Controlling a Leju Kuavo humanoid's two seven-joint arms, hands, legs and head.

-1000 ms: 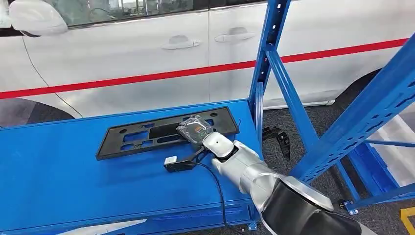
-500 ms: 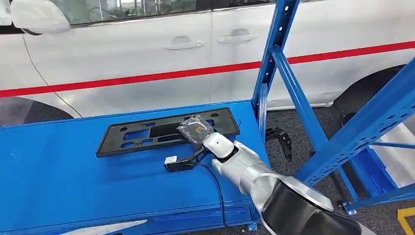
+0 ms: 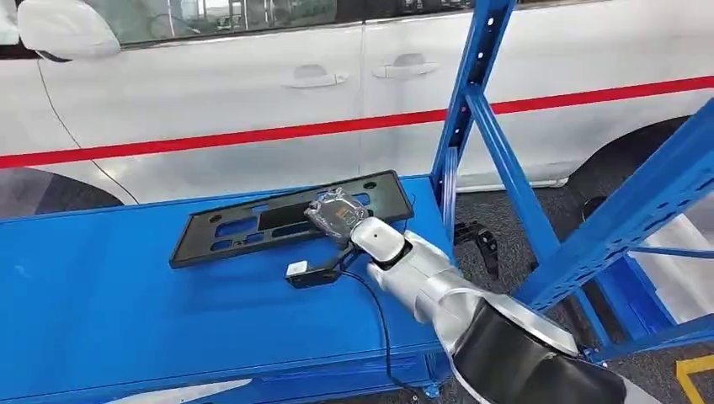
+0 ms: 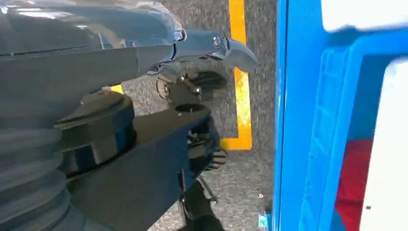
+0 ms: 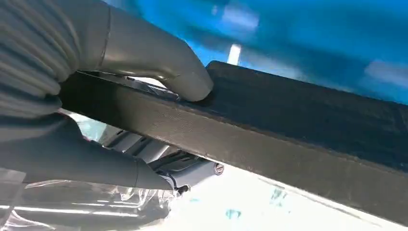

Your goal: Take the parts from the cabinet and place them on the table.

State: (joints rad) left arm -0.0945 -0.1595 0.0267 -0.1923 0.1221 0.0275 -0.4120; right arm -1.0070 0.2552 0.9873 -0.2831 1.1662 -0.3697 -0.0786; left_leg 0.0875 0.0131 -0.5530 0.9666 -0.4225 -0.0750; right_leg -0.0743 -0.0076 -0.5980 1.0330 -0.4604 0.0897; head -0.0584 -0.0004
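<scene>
Gripped at its near long edge by the right hand (image 3: 338, 215), long black plastic panel (image 3: 253, 223) on blue table (image 3: 126, 311), stretching toward nine o'clock.

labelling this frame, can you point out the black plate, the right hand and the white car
black plate (image 3: 244, 227), head view, on its left half
right hand (image 3: 337, 215), head view, on its back
white car (image 3: 210, 93), head view, on the door panel
</scene>
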